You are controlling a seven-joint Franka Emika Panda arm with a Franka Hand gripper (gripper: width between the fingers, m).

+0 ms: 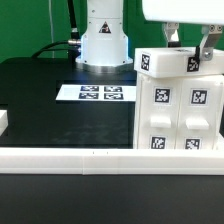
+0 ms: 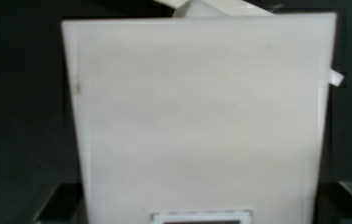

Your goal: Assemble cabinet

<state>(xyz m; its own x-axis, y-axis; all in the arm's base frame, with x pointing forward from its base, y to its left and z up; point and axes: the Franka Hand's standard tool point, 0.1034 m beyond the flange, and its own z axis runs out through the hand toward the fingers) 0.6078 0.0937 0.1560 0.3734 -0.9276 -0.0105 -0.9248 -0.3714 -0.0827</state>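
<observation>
**Top piece being seated on the cabinet**

The cabinet (image 1: 178, 110) is stood upright on the counter (image 1: 40, 100) at the exterior view's right, against the border rail (image 1: 100, 160). A tagged top block (image 1: 168, 63) is between the fingers of the hand (image 1: 191, 48). Lifting the hand away is judged next. Two tagged drawer blocks are seen filling the compartments.

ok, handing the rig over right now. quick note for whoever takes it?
Gripper: over the cabinet's top; its fingers straddle a small tagged block there. Contact unclear, so opening or shut on it cannot be told.
Cabinet: upright at the exterior view's right, behind the long white rail, tagged drawer blocks seated in its front.
Marker board: flat near the robot base.
Done: front blocks in.
Left: lift the hand away from the top block, probably.
</observation>
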